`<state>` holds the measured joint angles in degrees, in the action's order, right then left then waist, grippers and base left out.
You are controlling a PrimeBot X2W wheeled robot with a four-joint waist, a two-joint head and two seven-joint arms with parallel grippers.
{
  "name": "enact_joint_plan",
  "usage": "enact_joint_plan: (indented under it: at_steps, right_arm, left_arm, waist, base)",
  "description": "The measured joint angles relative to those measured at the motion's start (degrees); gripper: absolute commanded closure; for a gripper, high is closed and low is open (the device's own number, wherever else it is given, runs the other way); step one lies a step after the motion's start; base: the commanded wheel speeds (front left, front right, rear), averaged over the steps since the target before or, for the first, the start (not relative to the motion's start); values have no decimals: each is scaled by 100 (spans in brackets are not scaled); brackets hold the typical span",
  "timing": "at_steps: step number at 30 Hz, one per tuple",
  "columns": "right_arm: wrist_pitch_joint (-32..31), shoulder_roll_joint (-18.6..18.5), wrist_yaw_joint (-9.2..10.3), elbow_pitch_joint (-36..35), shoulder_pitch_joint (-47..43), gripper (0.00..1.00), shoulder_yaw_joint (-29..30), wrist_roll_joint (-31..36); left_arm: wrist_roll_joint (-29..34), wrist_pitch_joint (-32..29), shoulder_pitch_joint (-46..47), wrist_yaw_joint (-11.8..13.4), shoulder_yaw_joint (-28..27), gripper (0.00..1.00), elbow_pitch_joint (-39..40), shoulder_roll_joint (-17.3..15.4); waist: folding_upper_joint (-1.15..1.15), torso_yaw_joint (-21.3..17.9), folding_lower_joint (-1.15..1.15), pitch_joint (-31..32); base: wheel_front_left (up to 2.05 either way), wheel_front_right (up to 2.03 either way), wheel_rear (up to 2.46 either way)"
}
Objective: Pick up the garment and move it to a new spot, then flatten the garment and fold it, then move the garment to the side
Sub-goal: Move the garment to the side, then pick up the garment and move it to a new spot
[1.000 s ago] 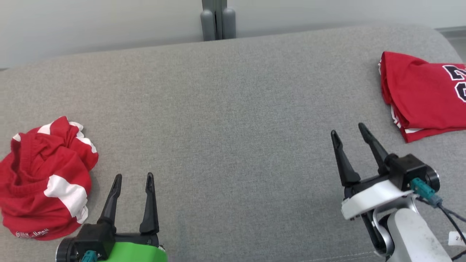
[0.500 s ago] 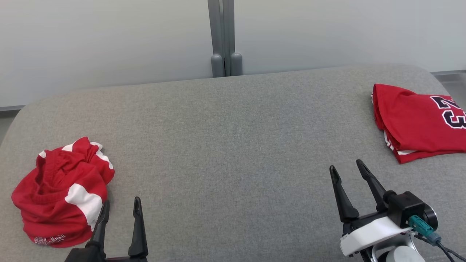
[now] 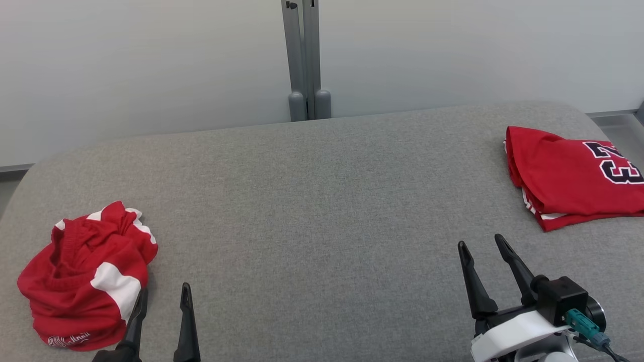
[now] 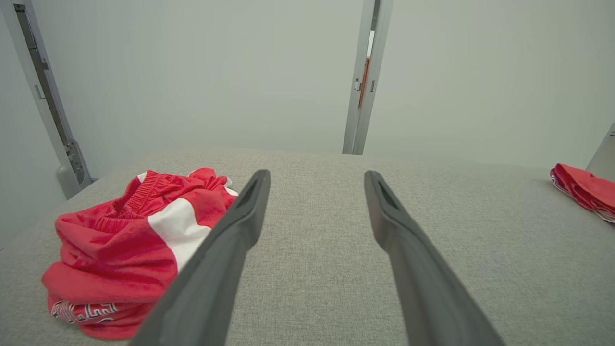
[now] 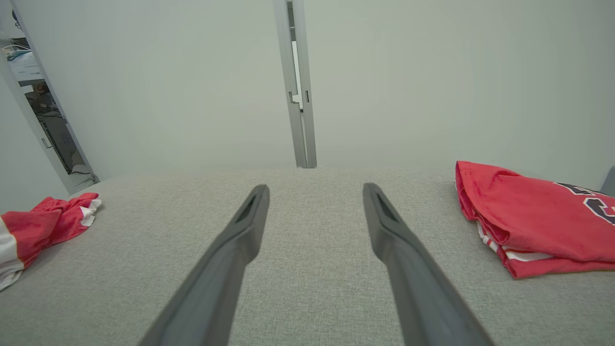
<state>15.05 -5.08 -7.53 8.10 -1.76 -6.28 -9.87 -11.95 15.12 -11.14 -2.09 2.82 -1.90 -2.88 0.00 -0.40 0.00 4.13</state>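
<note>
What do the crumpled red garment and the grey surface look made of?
Garment: thin, faintly shiny knit, likely polyester; soft folds, ribbed waistband. Surface: matte grey woven upholstery, weave visible; rounded edges suggest padding.

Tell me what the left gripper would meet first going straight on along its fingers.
Probably only bare grey cushion; the left gripper points past the crumpled red garment, which lies off to its left. Depth is unclear.
</note>
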Motion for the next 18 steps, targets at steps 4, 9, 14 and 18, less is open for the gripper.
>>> enact_joint_plan:
  at_steps: [4, 9, 14, 18]
  right_arm:
    - [0, 9, 0, 2, -13, 0, 7, 0]
    - [0, 15, 0, 19, -32, 0, -16, -1]
    - [0, 16, 0, 19, -40, 0, -29, -7]
    - [0, 21, 0, 23, -49, 0, -25, -14]
  left_arm:
    - [41, 0, -1, -24, 12, 0, -27, 0]
    - [43, 0, -1, -41, 16, 0, -58, 0]
    - [55, 0, -2, -45, 13, 0, -92, 0]
    - [58, 0, -2, -45, 23, 0, -93, 0]
  waist:
    - [0, 4, 0, 9]
    - [0, 10, 0, 19]
    - [0, 8, 0, 33]
    - [0, 12, 0, 29]
  base:
    - [0, 0, 0]
    - [0, 0, 0]
    - [0, 0, 0]
    - [0, 0, 0]
